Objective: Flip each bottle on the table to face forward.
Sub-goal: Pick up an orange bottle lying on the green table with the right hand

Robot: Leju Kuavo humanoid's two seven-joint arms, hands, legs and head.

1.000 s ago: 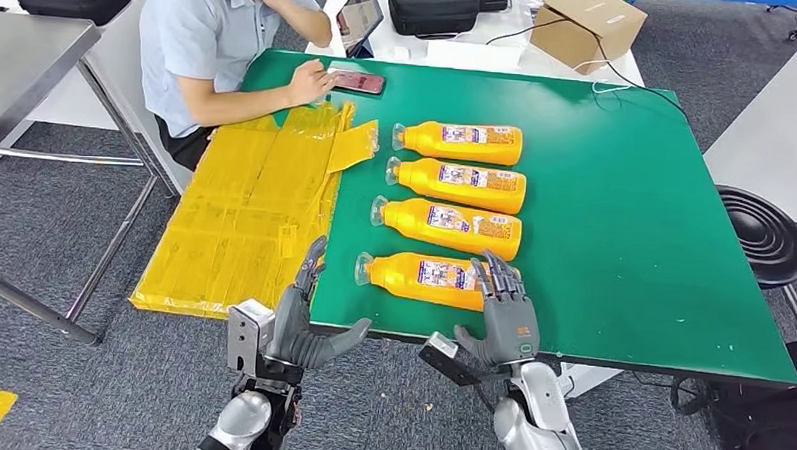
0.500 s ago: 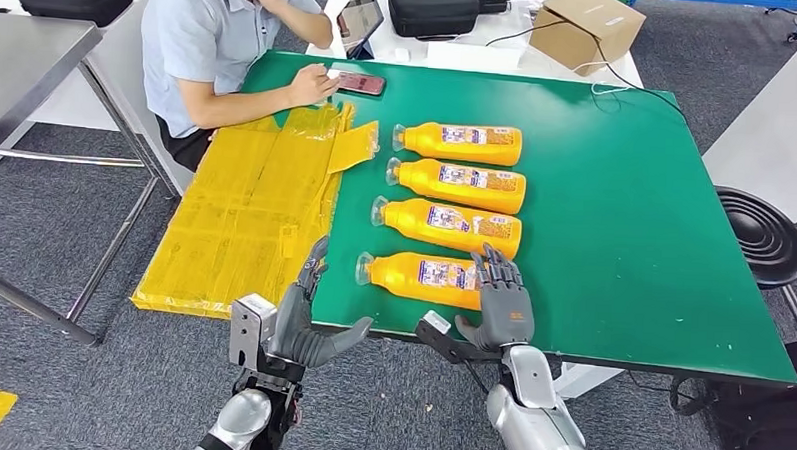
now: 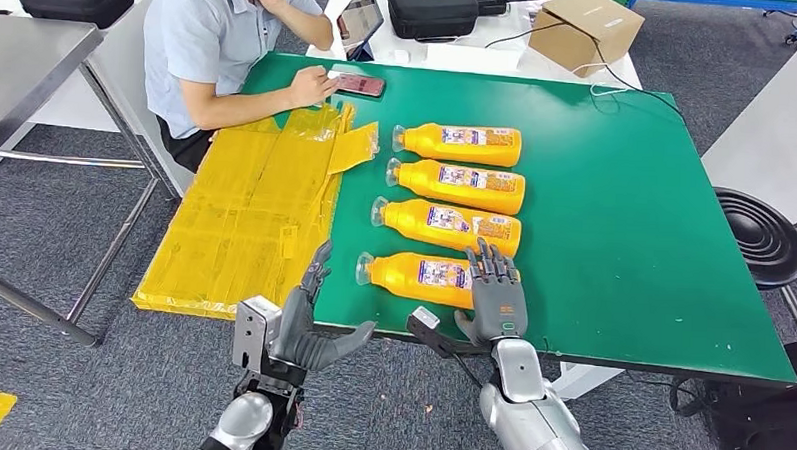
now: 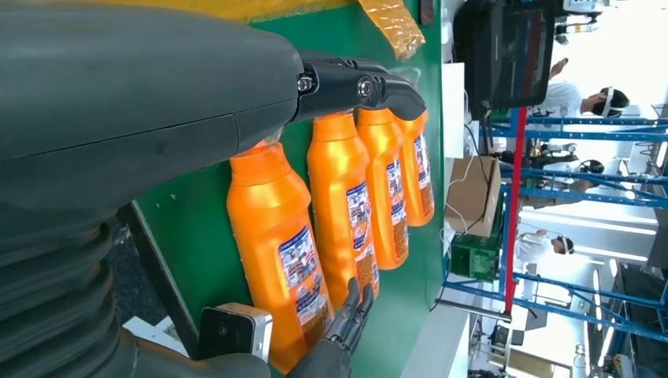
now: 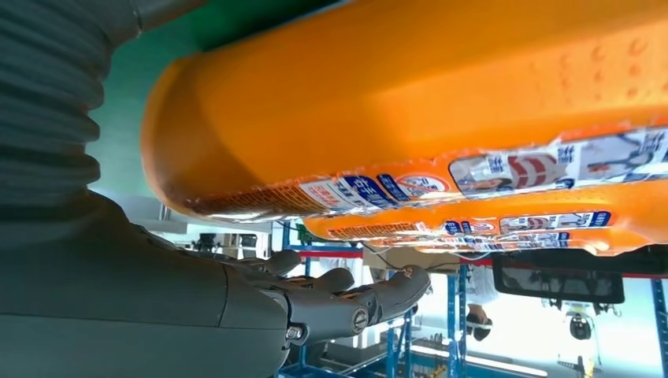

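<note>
Since a second ago the right hand (image 3: pixel 496 298) has crept forward over the base end of the nearest orange plastic bottle (image 3: pixel 423 278), its fingers (image 3: pixel 485 260) now spread flat over that bottle's far edge; the left hand (image 3: pixel 306 322) has barely shifted.

From the left: a flattened yellow plastic sheet (image 3: pixel 245 210) hangs over the green table (image 3: pixel 625 213) at its nine o'clock edge, and a person in a light blue shirt (image 3: pixel 196 48) sits at ten o'clock, one hand by a phone (image 3: pixel 356 82). The left hand hovers at the table's six o'clock edge, fingers apart, thumb out, holding nothing, just short of the nearest bottle's clear cap (image 3: pixel 364 269). Four orange bottles lie on their sides in a column, caps toward nine o'clock, labels up. The nearest lies under the right hand's fingertips; the second orange bottle (image 3: pixel 447 225) sits just beyond them at twelve o'clock. The right hand's fingers hover splayed just above the bottle without closing round it.
</note>
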